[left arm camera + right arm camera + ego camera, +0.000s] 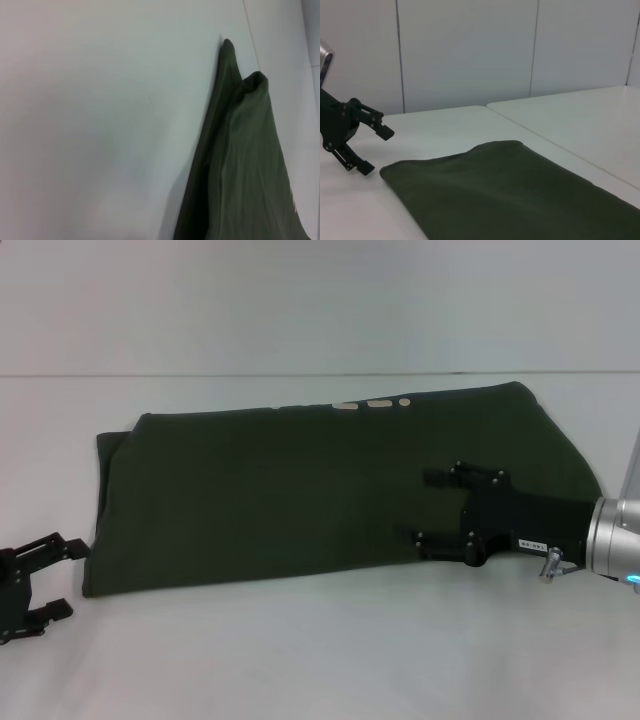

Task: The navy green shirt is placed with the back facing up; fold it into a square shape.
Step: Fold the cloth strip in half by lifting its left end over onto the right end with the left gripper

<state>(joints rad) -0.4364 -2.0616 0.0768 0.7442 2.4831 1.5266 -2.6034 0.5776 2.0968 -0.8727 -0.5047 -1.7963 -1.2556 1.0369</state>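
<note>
Olive navy green shirt [300, 490] lies beneath spread right gripper [428, 508], beside spread left gripper [62, 578].

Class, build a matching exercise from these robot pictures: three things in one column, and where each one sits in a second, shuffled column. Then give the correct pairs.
Things:
1. navy green shirt
2. left gripper
3. right gripper

Places:
A. over the shirt's right part, fingers open
B. on the table beside the shirt's left edge, fingers open, holding nothing
C. lying folded into a long band across the table

Pairs: 1-C, 2-B, 3-A
</note>
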